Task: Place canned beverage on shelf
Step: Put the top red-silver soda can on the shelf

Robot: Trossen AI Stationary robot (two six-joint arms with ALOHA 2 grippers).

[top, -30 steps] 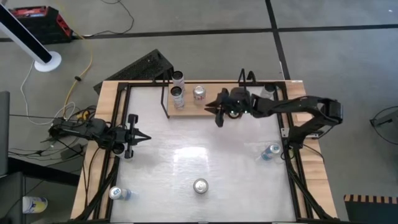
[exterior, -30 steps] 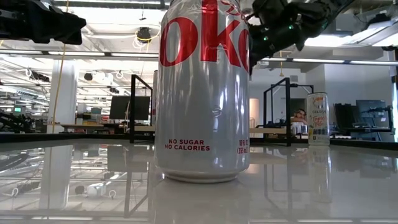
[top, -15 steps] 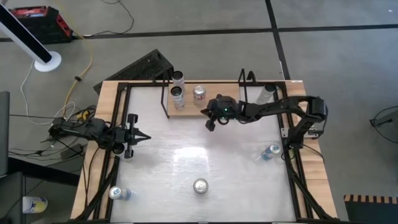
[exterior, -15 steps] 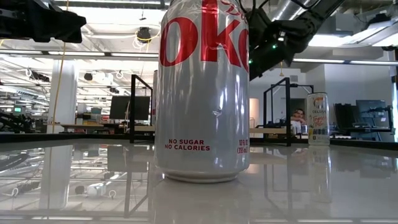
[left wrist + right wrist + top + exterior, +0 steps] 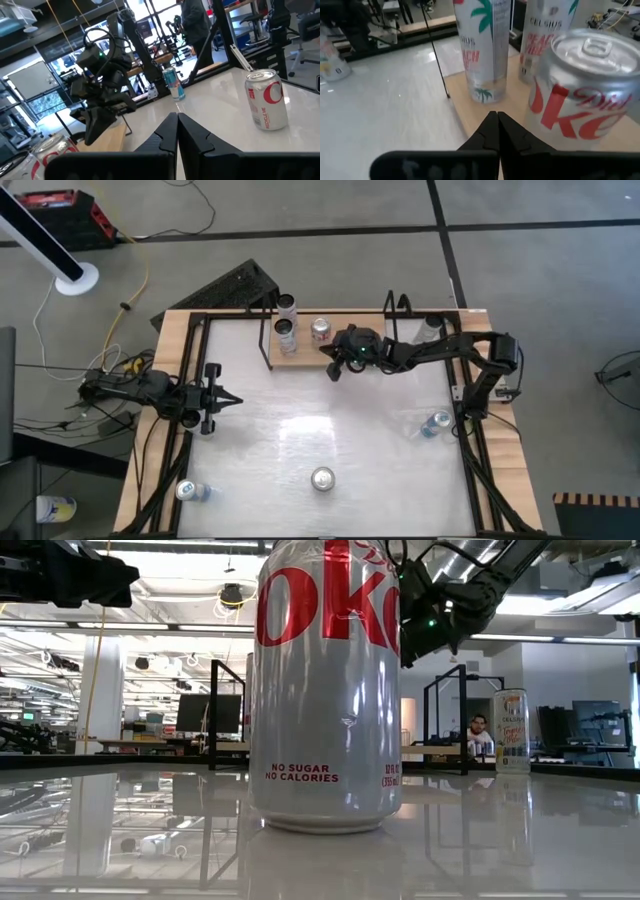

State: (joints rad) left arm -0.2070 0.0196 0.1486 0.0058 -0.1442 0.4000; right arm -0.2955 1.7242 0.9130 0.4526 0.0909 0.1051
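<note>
The shelf (image 5: 300, 350), a light-wood board in a black wire frame, stands at the table's far side. On it stand two white Celsius cans (image 5: 286, 330) (image 5: 485, 45) and a Diet Coke can (image 5: 321, 330) (image 5: 585, 95), all upright on their bases. My right gripper (image 5: 334, 370) (image 5: 496, 120) is shut and empty, hovering just off the shelf's near edge, close to the Diet Coke can. My left gripper (image 5: 232, 402) (image 5: 176, 125) is shut and empty above the table's left side. A second Diet Coke can (image 5: 322, 478) (image 5: 325, 690) stands near the table's near edge.
A blue-marked can (image 5: 435, 423) is on the table at the right, another can (image 5: 187, 491) at the near left corner, and one (image 5: 430, 327) at the far right by the frame. A black wire rack (image 5: 235, 285) lies behind the table's far left corner.
My right gripper has moved toward the table's left edge along the shelf's near edge, closer to the Diet Coke can on the shelf. The cans have stayed where they were.
</note>
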